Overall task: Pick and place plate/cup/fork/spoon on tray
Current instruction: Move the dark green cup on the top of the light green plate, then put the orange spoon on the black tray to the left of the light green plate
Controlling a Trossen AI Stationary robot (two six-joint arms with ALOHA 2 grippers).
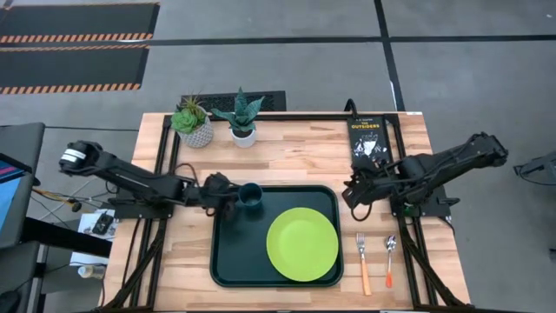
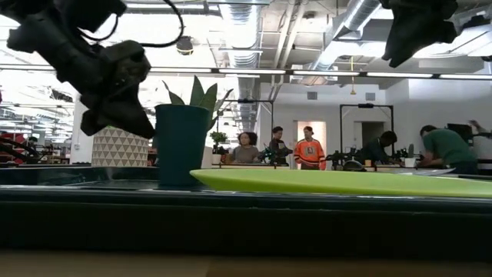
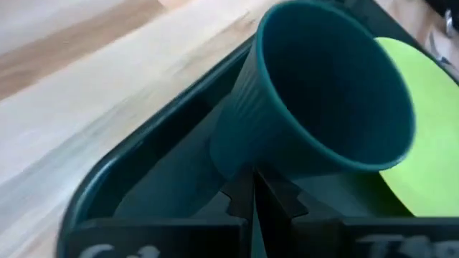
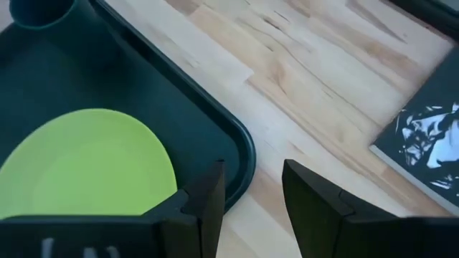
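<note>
High view: cup [image 1: 250, 199] upright on tray [image 1: 228, 261], far-left corner, just beside left end effector [image 1: 228, 198]; finger gap impossible to tell. Light, rigid, likely slippery; best gripped across the rim. Right end effector [image 4: 252, 193] parted, empty.

The whole bench [image 1: 287, 165] is seen from straight overhead. A level view is taken at the tray [image 2: 246, 211] rim, facing the room. The cup [image 3: 315, 100] is seen close by the left wrist camera; the plate [image 4: 86, 165] is shared by all views.
</note>
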